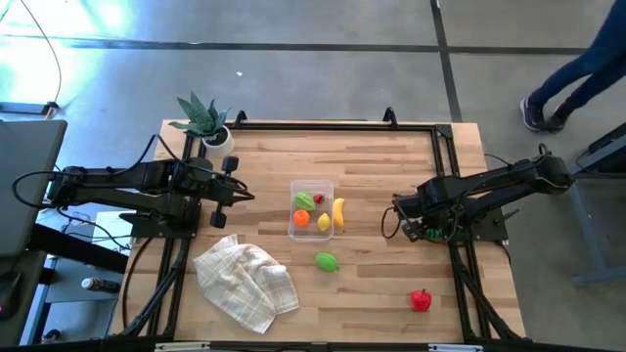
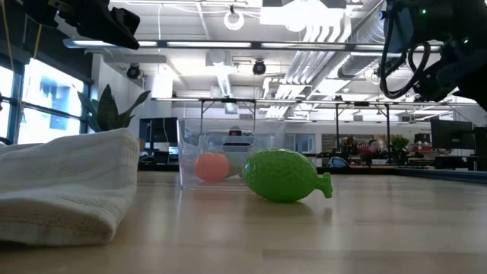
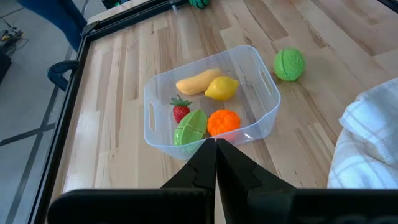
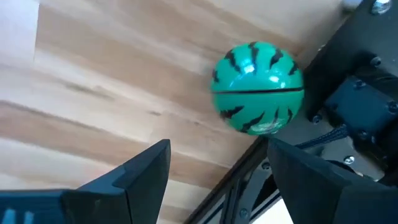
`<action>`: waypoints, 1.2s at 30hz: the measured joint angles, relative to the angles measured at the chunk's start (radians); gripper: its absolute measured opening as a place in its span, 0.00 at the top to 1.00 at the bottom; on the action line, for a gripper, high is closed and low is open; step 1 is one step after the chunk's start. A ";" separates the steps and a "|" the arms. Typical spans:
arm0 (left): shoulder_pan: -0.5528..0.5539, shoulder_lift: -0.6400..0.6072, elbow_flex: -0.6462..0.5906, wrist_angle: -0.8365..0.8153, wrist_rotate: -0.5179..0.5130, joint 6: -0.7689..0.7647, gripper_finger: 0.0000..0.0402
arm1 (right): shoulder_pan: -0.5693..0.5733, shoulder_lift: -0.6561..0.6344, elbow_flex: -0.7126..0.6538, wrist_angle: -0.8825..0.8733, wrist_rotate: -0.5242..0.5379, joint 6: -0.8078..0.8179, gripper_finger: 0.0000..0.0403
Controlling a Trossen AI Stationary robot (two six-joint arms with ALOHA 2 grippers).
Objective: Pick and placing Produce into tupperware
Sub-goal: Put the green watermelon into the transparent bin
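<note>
With its tool (image 4: 214, 180) spread wide and empty, the right arm should straddle the striped green ball (image 4: 257, 88) evenly — it sits hard against the arm's base (image 4: 360, 99), and will roll.

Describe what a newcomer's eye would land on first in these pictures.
The clear rectangular plastic tub at mid-table holds bright toy produce. A lime-green toy fruit lies just outside it, near the crumpled white cloth, and a red toy pepper sits alone towards the table's front right.

Colours on my table

I see a teal ball (image 4: 257, 87) with black zigzag stripes, a lime-green fruit (image 1: 327, 261), a red pepper (image 1: 421, 300), and a white checked cloth (image 1: 245, 282).
</note>
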 joint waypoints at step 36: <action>0.000 0.000 0.000 0.000 0.000 0.000 0.99 | 0.237 0.177 0.000 0.048 0.125 1.183 0.35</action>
